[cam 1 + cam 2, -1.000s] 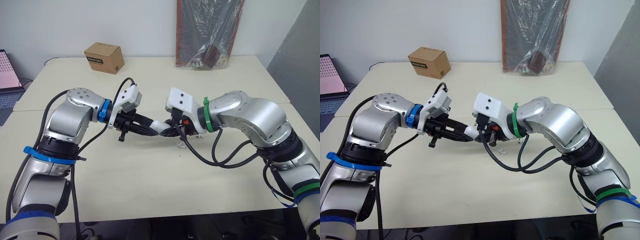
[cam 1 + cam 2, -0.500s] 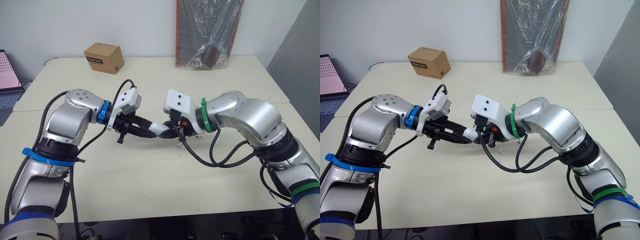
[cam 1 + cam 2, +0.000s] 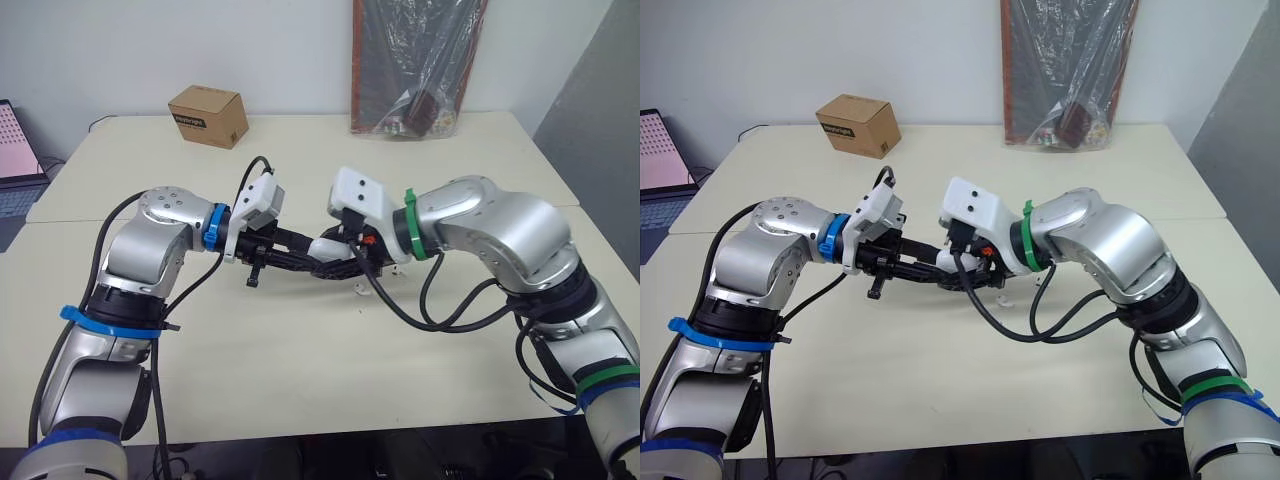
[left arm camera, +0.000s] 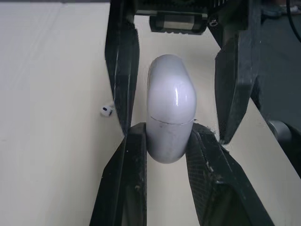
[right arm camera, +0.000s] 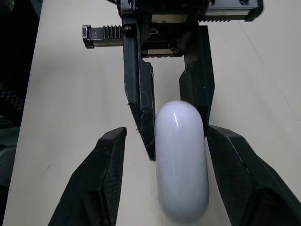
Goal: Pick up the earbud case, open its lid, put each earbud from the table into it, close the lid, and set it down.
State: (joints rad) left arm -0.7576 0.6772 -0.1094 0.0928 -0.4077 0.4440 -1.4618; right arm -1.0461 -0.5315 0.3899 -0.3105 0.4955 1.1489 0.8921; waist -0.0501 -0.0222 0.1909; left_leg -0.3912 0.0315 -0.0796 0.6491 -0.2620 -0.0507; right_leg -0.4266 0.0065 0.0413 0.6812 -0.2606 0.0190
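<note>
a white earbud case (image 4: 171,103) is held in the air well above the tabletop (image 3: 300,370), between the robot's two arms near the middle of the scene. its lid is shut; a thin seam runs across the body. the left pincer (image 4: 168,136) is clenched on the case's lower end, one black finger pressed to each side. the right pincer (image 5: 168,133) faces it from the opposite side, released, its fingers spread wide and straddling the case's other end without touching it. two small white earbuds lie on the tabletop near the pincers. well back near the far edge sit a cardboard box (image 3: 208,115) and a plastic-wrapped bundle (image 3: 415,65) leaning on the wall. by my reading, the pick-up is done; opening the lid, loading each earbud, closing and setting down all remain
</note>
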